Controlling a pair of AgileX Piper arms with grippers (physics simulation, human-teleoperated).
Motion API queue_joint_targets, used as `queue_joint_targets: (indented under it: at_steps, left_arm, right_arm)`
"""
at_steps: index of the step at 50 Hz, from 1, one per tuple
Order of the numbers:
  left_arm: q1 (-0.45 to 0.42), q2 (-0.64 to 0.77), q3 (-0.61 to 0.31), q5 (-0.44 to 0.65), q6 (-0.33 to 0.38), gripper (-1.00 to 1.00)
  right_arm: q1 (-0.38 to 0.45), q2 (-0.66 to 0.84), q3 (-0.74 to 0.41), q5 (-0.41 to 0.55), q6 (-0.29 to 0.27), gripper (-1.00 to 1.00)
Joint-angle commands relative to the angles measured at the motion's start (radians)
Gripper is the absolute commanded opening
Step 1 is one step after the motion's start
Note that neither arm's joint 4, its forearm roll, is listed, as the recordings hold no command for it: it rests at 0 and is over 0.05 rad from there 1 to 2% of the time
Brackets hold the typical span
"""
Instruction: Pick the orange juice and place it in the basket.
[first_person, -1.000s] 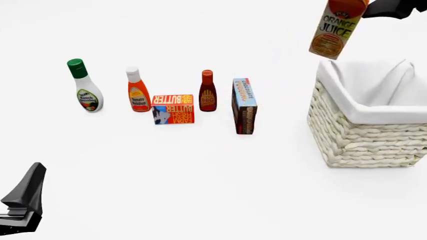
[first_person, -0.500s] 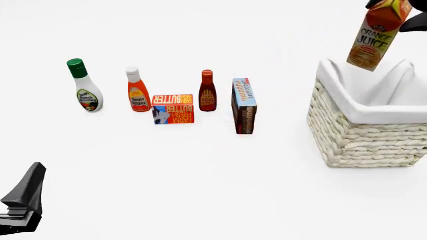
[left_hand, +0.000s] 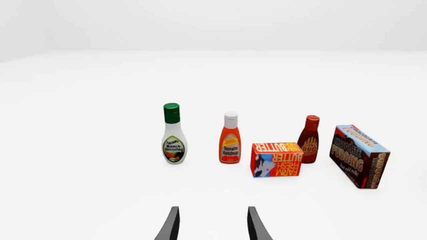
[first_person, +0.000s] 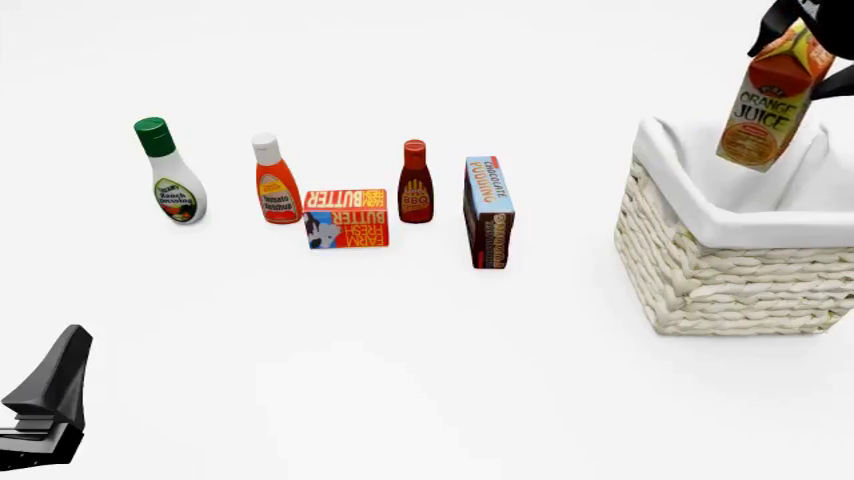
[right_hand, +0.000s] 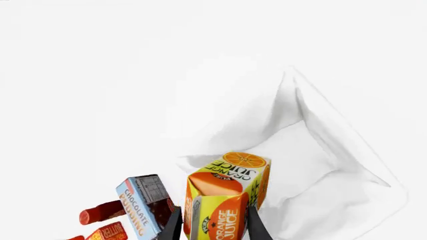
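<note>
Right claw (right_hand: 212, 225) is pinching the orange juice (first_person: 765, 104) near its gable top, tilted above the basket (first_person: 694, 205). Stiff carton, probably top-heavy. Left claw (left_hand: 212, 225) is spread, idle.

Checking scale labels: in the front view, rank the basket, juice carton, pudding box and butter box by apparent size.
1. basket
2. juice carton, though held high, so its nearness is unsure
3. pudding box, close to the carton
4. butter box

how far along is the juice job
Pick looks done: the right tool is shut on the orange juice, held tilted in the air above the basket. In hand: carrying it over the lined opening. Left: lower it in and release. The left tool sits open and idle.
</note>
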Motion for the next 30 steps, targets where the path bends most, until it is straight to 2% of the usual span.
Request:
queue_joint_targets:
  at_steps: [1, 2, 30]
  left_arm:
    - [0.0, 0.0, 0.0, 0.0, 0.0, 1.0]
    - [0.0, 0.0, 0.0, 0.0, 0.0, 1.0]
    - [0.0, 0.0, 0.0, 0.0, 0.0, 1.0]
  right_arm:
    - [-0.028, 0.04, 0.008, -0.007, 0.045, -1.0]
    - [-0.023, 0.039, 0.028, -0.011, 0.069, -1.0]
    - [-0.068, 0.132, -0.013, 0.001, 0.074, -1.0]
